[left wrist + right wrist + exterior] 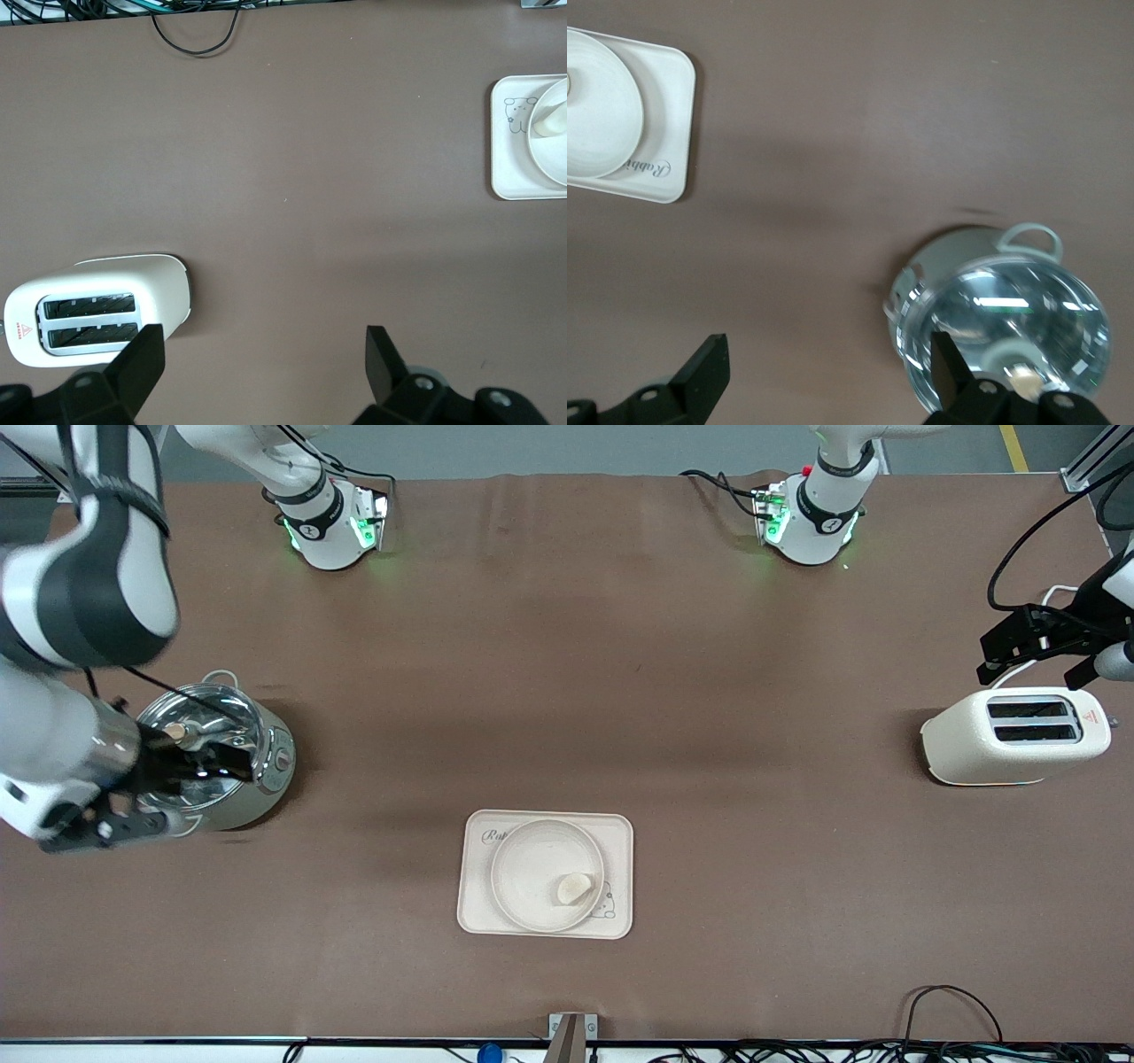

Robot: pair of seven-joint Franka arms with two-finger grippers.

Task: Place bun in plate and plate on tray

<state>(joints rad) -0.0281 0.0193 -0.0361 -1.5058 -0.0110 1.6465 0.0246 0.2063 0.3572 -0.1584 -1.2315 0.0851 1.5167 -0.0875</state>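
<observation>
The cream tray with "Rabbit" lettering lies near the front edge, midway between the arms' ends. The round plate rests on it, and the small pale bun lies in the plate. My right gripper hangs open and empty over the steel pot at the right arm's end. My left gripper hangs open and empty over the toaster at the left arm's end. The left wrist view catches the tray, plate and bun far from my left gripper. In the right wrist view the tray and plate lie apart from my right gripper.
A steel pot with a glass lid stands at the right arm's end. A cream two-slot toaster stands at the left arm's end. Cables run along the front edge.
</observation>
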